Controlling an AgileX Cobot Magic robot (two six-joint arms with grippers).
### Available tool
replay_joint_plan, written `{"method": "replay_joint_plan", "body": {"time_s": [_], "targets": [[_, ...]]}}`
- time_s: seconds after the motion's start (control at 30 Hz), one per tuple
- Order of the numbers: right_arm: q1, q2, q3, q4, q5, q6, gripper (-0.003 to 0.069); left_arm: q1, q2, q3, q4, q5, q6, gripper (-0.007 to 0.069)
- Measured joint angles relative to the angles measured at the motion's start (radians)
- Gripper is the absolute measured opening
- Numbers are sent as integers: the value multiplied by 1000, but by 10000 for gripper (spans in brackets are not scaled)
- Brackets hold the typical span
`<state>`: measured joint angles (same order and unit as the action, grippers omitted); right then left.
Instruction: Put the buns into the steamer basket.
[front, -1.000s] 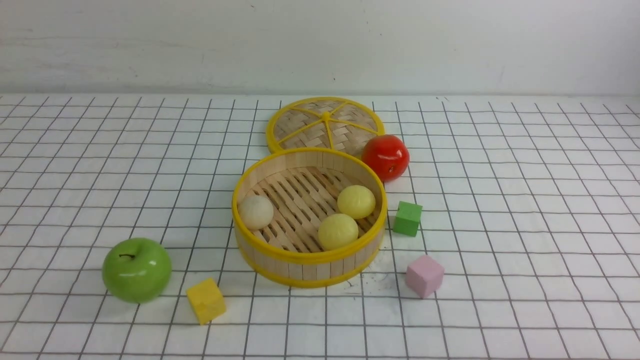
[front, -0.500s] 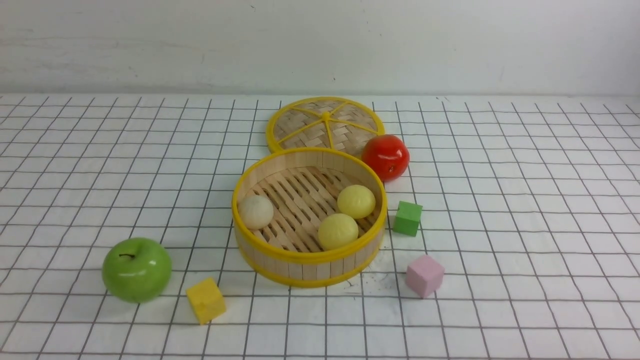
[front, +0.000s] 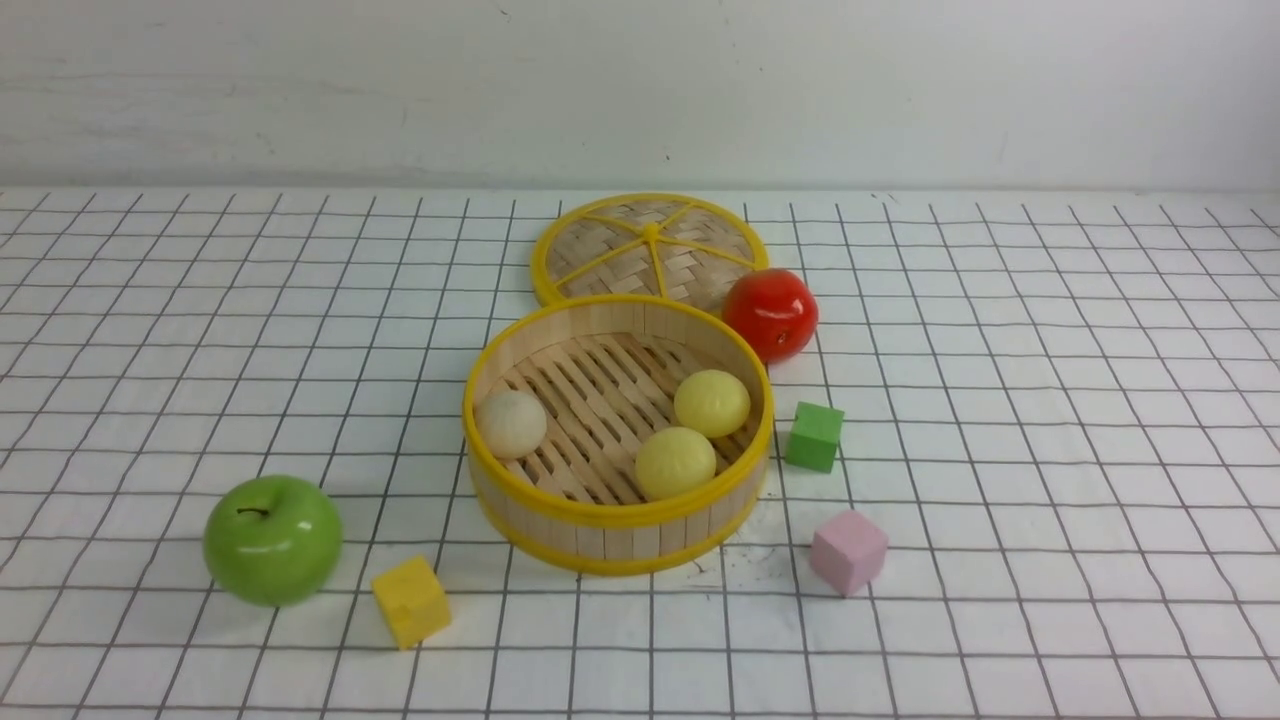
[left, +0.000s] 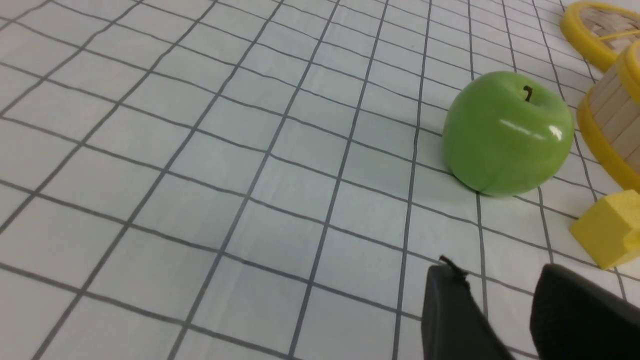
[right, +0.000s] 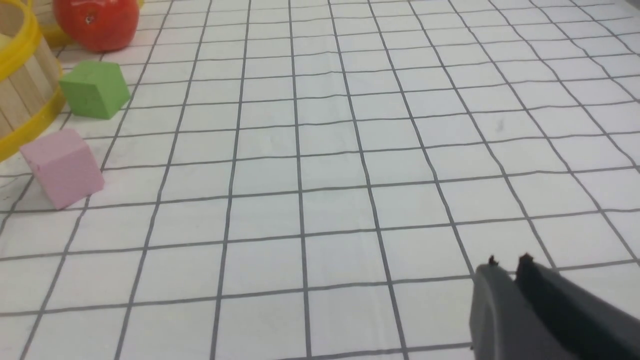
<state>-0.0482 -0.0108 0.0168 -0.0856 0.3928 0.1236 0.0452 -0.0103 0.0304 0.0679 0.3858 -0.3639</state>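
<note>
Both grippers hang empty; left gripper (left: 500, 295) jaws parted, right gripper (right: 507, 272) nearly together; three matte buns (front: 675, 462) lie inside round bamboo steamer basket (front: 620, 515); any stray sweep could knock it.

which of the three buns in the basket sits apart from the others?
The beige-white bun, alone against the robot's-left wall of the steamer basket. The two pale yellow buns sit together on the opposite side, nearly touching.
</note>
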Motion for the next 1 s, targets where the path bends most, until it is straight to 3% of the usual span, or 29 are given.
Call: {"method": "replay_joint_plan", "body": {"time_s": [0.3, 1.0], "targets": [[0, 0, 0, -1, -1, 0, 74, -114, 0, 0, 0, 0, 0, 237], [0, 0, 0, -1, -1, 1, 100, -114, 0, 0, 0, 0, 0, 237]]}}
